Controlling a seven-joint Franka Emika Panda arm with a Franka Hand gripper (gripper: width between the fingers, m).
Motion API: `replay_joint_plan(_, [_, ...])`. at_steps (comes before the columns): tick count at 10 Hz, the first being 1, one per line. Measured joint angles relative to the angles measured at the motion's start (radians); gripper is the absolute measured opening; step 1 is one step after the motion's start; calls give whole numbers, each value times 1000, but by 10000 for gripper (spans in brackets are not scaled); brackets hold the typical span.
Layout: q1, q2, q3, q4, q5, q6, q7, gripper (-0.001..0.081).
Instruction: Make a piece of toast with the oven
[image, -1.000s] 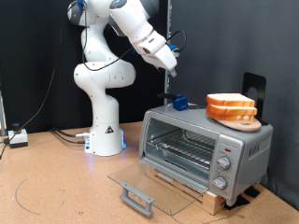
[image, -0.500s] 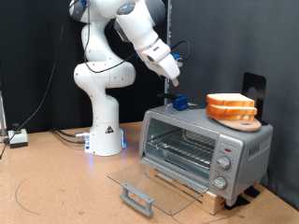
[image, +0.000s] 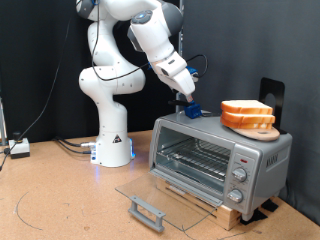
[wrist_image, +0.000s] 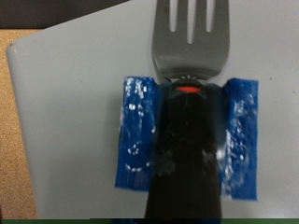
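The silver-grey oven stands on the exterior view's right, its glass door folded down flat and its wire rack empty. Two near-identical bread slices lie stacked on a round wooden plate on the oven's roof; I cannot tell which is the piece of toast. My gripper hangs just above a blue holder on the roof's left end. In the wrist view a metal fork with a black handle rests in that blue holder on the grey oven top. My fingers do not show there.
The robot's white base stands left of the oven. The open door's handle juts out over the brown table. Round knobs run down the oven's right panel. Cables lie at the exterior view's far left.
My gripper has moved down, from well above the oven to just over the blue holder. The oven, door and bread have not moved.
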Motion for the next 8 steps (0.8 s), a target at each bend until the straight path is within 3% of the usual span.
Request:
replay_joint_plan(4, [23,1,82,-29,79,108,-19,809])
replay_joint_plan(8, [23,11,132,-35,114,117,-18,809])
